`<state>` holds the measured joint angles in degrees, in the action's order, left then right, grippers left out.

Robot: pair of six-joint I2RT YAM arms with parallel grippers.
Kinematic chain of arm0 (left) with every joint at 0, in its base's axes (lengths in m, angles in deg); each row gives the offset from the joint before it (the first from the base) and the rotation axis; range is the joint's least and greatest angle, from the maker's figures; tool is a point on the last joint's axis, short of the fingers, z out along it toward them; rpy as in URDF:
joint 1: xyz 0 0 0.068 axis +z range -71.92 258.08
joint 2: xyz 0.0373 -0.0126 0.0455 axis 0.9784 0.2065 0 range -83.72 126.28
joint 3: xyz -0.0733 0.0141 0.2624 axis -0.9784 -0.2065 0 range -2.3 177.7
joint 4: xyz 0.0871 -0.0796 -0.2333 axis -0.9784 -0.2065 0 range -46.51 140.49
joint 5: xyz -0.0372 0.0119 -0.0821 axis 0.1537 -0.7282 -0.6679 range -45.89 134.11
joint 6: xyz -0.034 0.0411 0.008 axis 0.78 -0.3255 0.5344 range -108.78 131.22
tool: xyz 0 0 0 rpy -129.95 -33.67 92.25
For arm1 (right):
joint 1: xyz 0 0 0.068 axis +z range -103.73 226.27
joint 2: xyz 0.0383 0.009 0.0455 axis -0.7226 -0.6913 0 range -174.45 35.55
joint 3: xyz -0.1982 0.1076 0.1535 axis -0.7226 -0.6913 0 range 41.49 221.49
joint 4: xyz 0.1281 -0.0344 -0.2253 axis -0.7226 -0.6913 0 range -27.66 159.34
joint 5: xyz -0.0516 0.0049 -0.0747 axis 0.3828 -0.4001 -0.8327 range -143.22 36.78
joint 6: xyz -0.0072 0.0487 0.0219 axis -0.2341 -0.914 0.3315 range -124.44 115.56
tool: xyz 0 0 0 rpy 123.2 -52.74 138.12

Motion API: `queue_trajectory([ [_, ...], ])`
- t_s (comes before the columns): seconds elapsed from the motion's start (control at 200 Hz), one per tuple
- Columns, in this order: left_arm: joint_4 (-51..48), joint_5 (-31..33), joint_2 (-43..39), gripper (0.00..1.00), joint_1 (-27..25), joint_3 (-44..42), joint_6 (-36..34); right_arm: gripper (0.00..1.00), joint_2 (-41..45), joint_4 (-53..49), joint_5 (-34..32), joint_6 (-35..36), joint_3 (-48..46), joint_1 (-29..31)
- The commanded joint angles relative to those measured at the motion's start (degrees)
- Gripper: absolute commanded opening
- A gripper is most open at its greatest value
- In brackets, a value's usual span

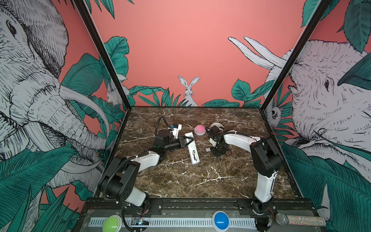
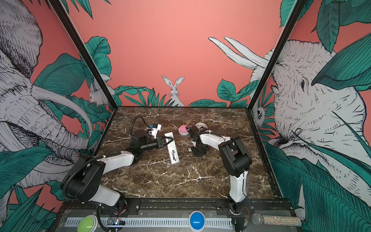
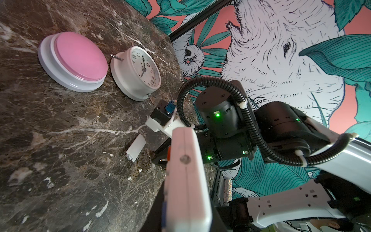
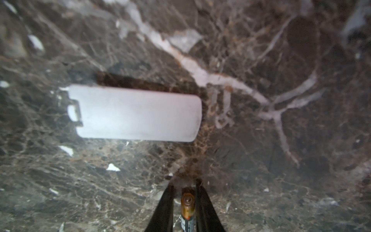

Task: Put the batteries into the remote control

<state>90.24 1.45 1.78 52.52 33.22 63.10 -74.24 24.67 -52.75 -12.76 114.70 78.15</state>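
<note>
Remote control [image 1: 192, 148] is held back-up above the tabletop [image 1: 180, 180] in a top view. The left claw [image 1: 190, 139] is clenched crosswise on one half. The open recess [image 1: 194, 155] sits on the free half, out past that claw's tips. Whether a cell already lies in it is too small to tell. The right claw [image 1: 217, 153] points straight down, well apart from the remote. The small white battery cover [image 1: 207, 149] lies just beside it, on the side facing the left claw. Both top views agree, and they place the pink dome button [image 2: 183, 129] and the round clock [image 2: 200, 125] behind the right claw.

From the left wrist, the remote's side edge fills the foreground inside the left claw's grip. The cover and the right claw's black fingers [image 3: 159, 155] lie out ahead of it.

From the right wrist, a battery [image 4: 187, 206] stands between the right claw's fingers, near their tips. It sits close against one finger, with a sliver of tabletop showing at the other. I cannot tell whether it is pinched yet. The cover lies flat ahead of the tips.

The step in hand looks like picking up a cell. Next, the right claw would need a firm pinch and a clean lift. It would then carry the cell across to the recess, lined up along its length with the terminals the right way round. Meanwhile the left claw steadies the remote.
</note>
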Motion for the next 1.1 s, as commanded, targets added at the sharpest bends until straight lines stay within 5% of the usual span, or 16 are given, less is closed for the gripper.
queue_trajectory([
  [0.0, 1.9, -0.9, -0.8, 0.0, 0.3, 0.5, 0.2, 0.2, 0.6, -2.9, -2.0, 0.1, -1.5, -0.3],
  [1.095, 1.9, -0.5, -1.3, 0.0, 0.3, 0.2, 0.3, 0.08, 2.6, -1.6, -0.5, 0.0, -3.3, -0.2],
])
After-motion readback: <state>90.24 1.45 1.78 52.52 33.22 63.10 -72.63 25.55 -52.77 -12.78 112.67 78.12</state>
